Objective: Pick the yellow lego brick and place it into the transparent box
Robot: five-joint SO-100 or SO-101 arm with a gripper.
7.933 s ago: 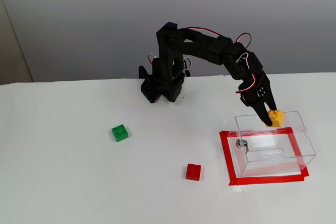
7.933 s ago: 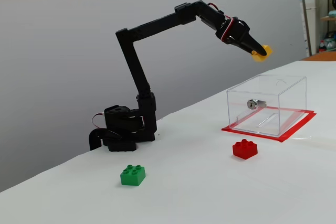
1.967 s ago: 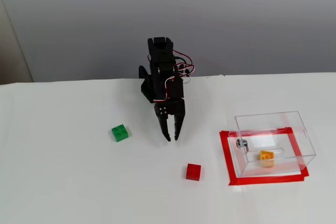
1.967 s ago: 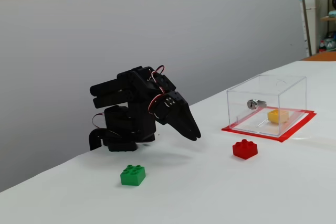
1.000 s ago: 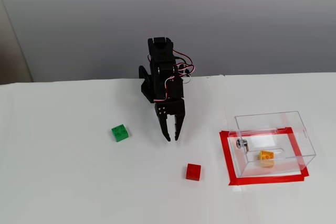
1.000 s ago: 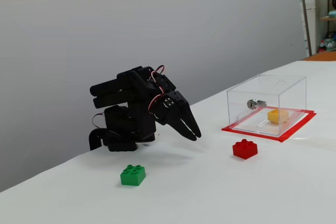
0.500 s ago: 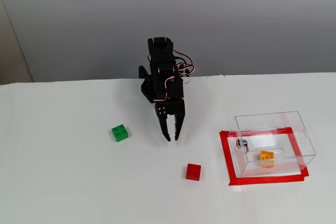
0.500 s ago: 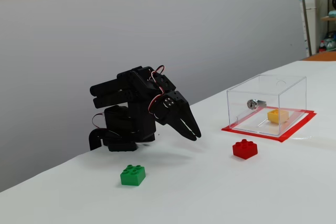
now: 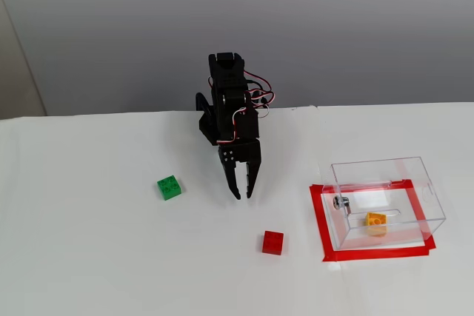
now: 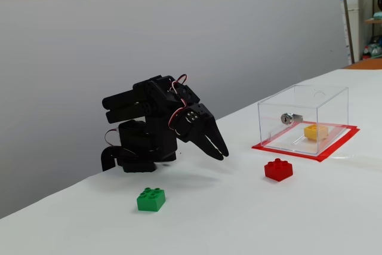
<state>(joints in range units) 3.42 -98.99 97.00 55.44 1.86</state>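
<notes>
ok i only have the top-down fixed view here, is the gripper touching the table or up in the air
Observer: Up in the air. From the side, the gripper hangs clear of the table, angled down.
Operator: is the yellow brick flat on the box floor
Observer: The yellow lego brick sits low inside the transparent box, level with the red tape.
Operator: does the box have a lid
Observer: Cannot tell; the side view shows only clear walls.

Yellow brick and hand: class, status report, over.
Hand empty, slightly open, folded near base. Yellow lego brick lying inside the transparent box. Nothing in the way.
</notes>
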